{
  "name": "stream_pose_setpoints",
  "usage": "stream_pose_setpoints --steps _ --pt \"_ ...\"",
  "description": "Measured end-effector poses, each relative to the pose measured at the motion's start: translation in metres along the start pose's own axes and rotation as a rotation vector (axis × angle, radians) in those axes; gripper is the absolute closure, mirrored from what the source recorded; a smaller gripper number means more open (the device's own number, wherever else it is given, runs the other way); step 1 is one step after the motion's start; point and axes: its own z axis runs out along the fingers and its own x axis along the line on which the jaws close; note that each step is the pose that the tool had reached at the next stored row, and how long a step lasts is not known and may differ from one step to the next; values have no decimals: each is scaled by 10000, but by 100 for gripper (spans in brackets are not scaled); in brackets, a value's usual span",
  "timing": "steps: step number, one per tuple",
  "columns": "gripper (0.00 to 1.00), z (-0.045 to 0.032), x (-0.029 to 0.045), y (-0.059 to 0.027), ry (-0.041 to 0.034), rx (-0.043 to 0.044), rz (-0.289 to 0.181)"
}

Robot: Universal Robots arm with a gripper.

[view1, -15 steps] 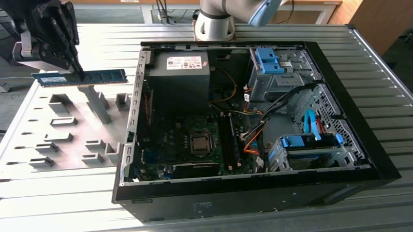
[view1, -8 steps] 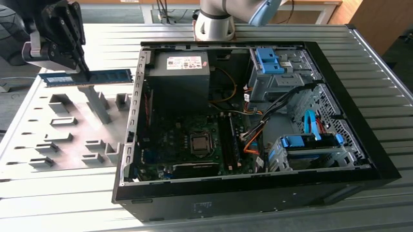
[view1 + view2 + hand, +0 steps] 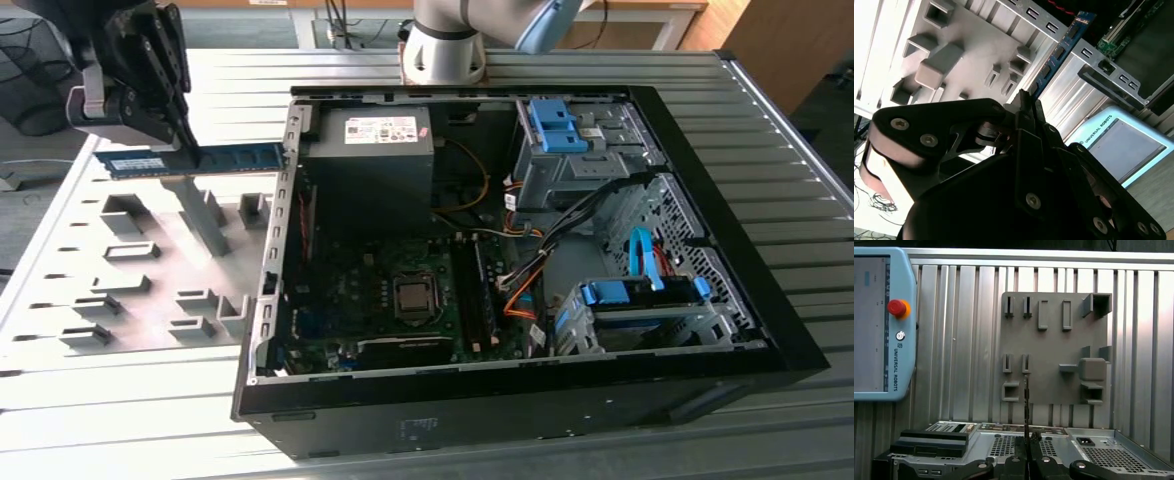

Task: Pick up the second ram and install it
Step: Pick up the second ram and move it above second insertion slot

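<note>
A maker's name is printed on your pendant (image 3: 901, 365) near its red button (image 3: 897, 308); stickers on the power supply (image 3: 367, 170) and memory stick (image 3: 240, 156) are too small to read.

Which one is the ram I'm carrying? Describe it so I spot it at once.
Start at the open computer case, then look to the exterior view's left, above the grey holder plate. The second ram is the long, flat blue stick clamped in the gripper, unlike the grey blocks below.

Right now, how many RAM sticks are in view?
1. The RAM stick is clamped in the gripper, above the grey holder plate, to the exterior view's left of the open computer case. Any stick seated on the motherboard may be hidden; I can't tell.
</note>
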Motion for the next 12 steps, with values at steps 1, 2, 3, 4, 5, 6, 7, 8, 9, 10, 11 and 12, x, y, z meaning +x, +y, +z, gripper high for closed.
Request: stream_pose_setpoints --steps 1,2,3,4,5,6,7,8,9,10,11,12 --pt "86 0 0 -12 0 0 0" --pt "86 -1 1 -24 0 -1 0" --pt "86 -1 1 -37 0 0 0" --pt "86 -1 1 -49 0 0 0" --pt "86 -1 2 -61 1 0 0" --pt "86 -1 2 -72 0 -1 0" --pt "86 -1 2 -85 0 0 -1" --pt "86 -1 3 -98 0 0 0" --pt "86 -1 3 -109 0 0 0" --pt "86 -2 3 -122 0 0 0" --pt "86 -2 3 -134 0 0 0" --pt "86 -2 4 -145 0 0 0"
